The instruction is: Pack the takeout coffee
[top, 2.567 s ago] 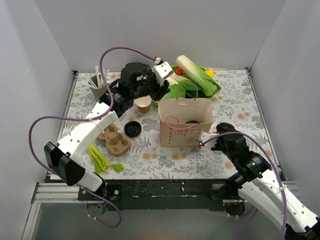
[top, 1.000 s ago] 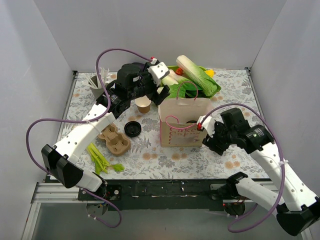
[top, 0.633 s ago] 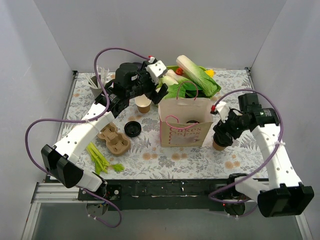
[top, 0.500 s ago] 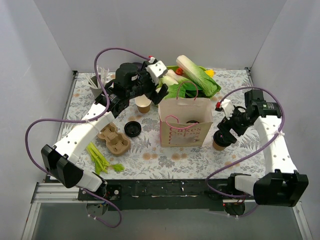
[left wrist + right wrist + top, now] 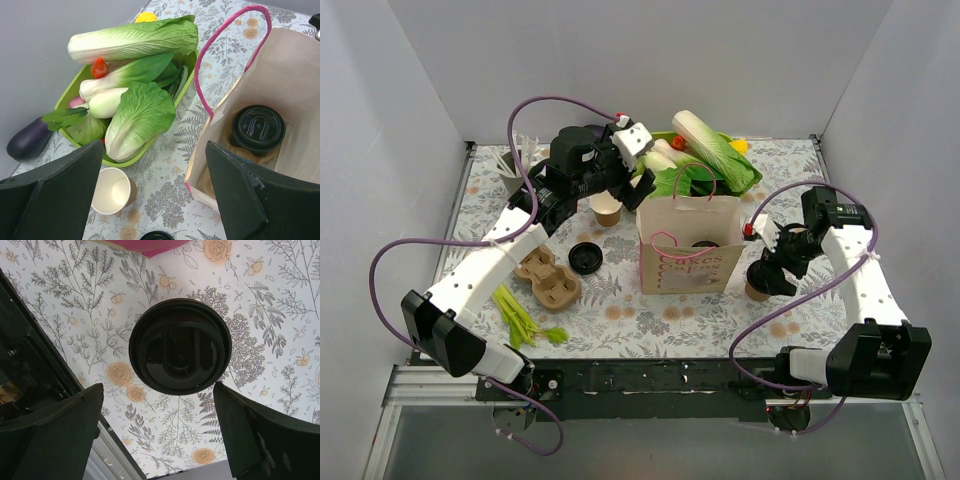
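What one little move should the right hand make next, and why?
Probably sink straight down around the lidded cup. The right hand hangs open above it, fingers wide on either side, and the cup stands on the table beside the bag, not yet packed.

**Three cups, one loose lid**

A lidded tan cup point(image 5: 258, 128) stands upright inside the paper bag point(image 5: 690, 270). A second lidded cup point(image 5: 180, 346) stands upright on the worktop point(image 5: 790, 200), just right of the bag. A third cup point(image 5: 114, 190), open with its cream inside showing, stands left of the bag. A black lid point(image 5: 585, 258) lies flat nearby, apart from it.
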### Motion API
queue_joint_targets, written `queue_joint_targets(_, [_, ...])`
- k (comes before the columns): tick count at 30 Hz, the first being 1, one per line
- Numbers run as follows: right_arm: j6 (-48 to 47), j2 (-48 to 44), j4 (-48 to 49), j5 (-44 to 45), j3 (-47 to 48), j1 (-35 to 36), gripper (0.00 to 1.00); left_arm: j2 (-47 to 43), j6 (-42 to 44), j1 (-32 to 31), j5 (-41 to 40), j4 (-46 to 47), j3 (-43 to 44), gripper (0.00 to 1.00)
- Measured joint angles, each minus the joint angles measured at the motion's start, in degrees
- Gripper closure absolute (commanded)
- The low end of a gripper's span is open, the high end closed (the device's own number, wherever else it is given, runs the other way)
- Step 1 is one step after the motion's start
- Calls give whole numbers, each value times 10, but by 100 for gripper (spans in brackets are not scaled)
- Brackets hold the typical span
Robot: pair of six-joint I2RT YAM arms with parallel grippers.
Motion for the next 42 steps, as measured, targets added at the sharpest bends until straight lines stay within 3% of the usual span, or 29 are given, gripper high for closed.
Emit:
queue_joint_targets(15, [-22,36,61,1,-22,0,4,-1,0,4,0,-18,0,15])
queue_joint_targets(24, [-44,46,71,2,-41,0,11,-1,0,7,0,-18,0,15])
queue_joint_targets(30, [-70,11,82,3,-65,1,36,-1,0,7,0,-17,0,14])
queue_joint_targets(31, [-73,9,82,3,-67,1,46,-1,0,7,0,-17,0,14])
queue_joint_targets(33, [-76,7,82,2,-68,1,56,-1,0,7,2,-17,0,14])
queue_joint_targets(36, [-74,7,81,2,-67,1,64,-1,0,7,4,-17,0,14])
queue_joint_targets(42, [-40,-9,51,15,-13,-8,69,-1,0,7,6,-16,0,14])
